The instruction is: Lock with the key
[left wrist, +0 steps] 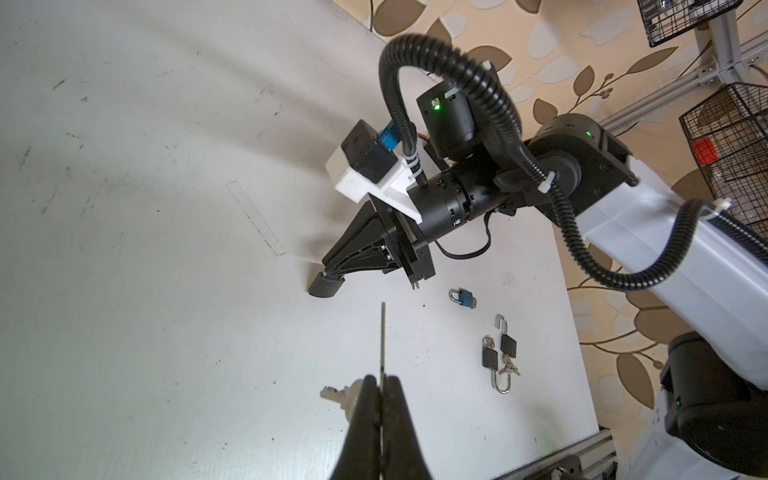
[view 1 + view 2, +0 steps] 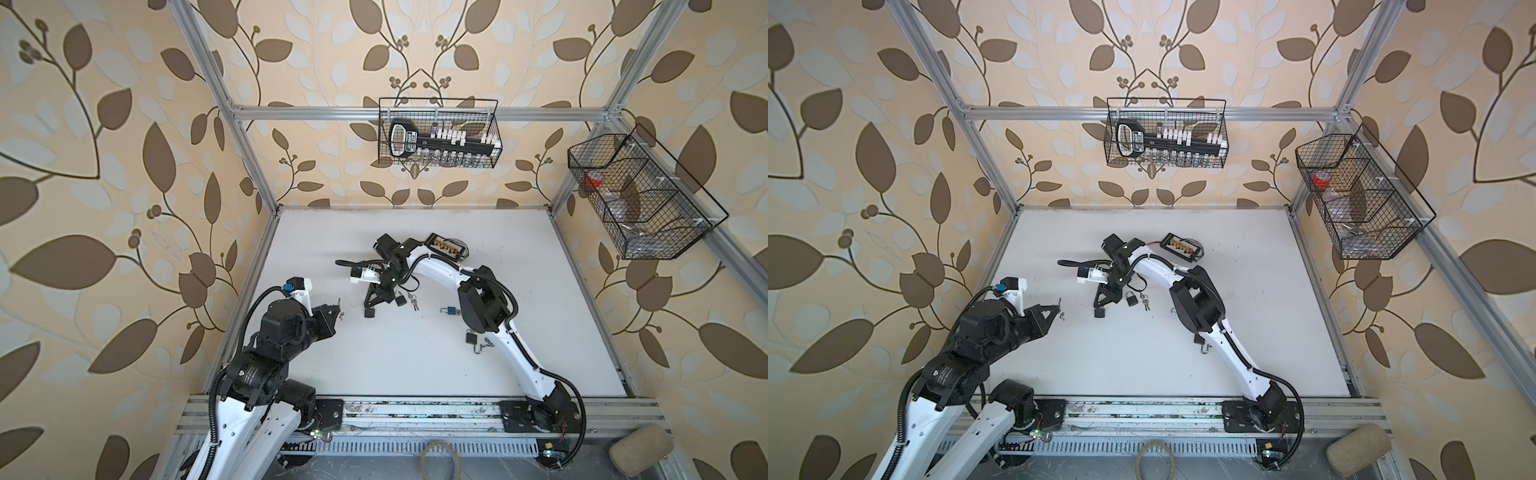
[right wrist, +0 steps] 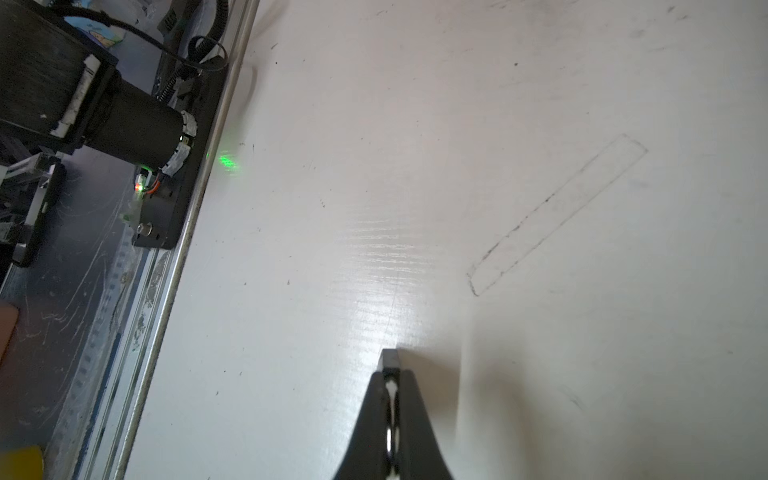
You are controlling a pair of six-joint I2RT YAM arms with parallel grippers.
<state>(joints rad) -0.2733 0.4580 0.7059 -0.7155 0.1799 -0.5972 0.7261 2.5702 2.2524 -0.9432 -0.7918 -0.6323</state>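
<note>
My left gripper (image 2: 337,310) (image 1: 382,380) is shut on a thin silver key (image 1: 382,336) that sticks out past the fingertips, and a second key (image 1: 334,394) hangs beside them. My right gripper (image 2: 368,308) (image 3: 390,374) points down at the white table (image 2: 415,374), shut on a small black padlock (image 2: 368,312) (image 1: 326,287) (image 3: 390,359) whose body rests at the tips. The key's tip and this padlock are a short way apart in the left wrist view.
Another black padlock (image 2: 400,299) with loose keys (image 2: 412,304) lies right of my right gripper. A blue padlock (image 2: 451,311) and an open black padlock (image 2: 471,337) lie under the right arm. A connector board (image 2: 446,247) sits at the back. Wire baskets (image 2: 438,133) (image 2: 640,195) hang on the walls.
</note>
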